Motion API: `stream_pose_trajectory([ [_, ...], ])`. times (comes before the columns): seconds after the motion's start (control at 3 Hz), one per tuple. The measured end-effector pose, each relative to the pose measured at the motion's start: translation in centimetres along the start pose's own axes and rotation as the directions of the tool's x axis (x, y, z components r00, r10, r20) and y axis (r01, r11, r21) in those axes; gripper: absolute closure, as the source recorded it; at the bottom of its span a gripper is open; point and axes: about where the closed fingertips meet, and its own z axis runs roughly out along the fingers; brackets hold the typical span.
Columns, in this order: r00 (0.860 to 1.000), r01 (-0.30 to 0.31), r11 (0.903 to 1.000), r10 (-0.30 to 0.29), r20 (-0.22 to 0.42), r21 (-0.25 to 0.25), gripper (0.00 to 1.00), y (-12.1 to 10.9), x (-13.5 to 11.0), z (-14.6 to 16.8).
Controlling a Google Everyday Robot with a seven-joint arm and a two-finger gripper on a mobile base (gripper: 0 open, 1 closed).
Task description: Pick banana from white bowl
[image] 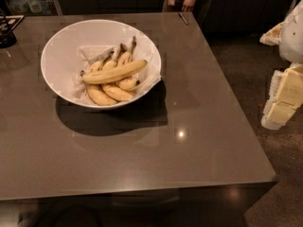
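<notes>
Resting in bowl (57,46) (smooth): banana (115,72); claw (284,96) rightward.

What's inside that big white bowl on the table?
Crumpled white paper lines the white bowl. Several curved bananas lie on it, and one long banana rests across them. The bowl's bottom is covered. The pincer is far right, away from the bowl.

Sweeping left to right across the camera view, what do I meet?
Dark object at the left edge → white bowl, holding the banana → slim dark item near the far edge → pincer at the right edge, past the table.
</notes>
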Motion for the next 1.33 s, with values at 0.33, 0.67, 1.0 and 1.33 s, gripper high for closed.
stream_pose_trajectory([
  [0.33, 1.000, 0.010, 0.9998, -0.010, 0.004, 0.016, 0.00, -0.1, -1.0, -0.1],
  [0.67, 0.996, 0.088, 0.9959, -0.088, 0.002, -0.021, 0.00, 0.1, -4.4, 0.7],
  [1.0, 0.982, 0.187, 0.9790, -0.189, -0.020, -0.082, 0.00, 0.8, -8.4, 2.1],
  [1.33, 0.964, 0.259, 0.9602, -0.264, -0.036, -0.106, 0.00, 1.4, -11.0, 2.7],
])
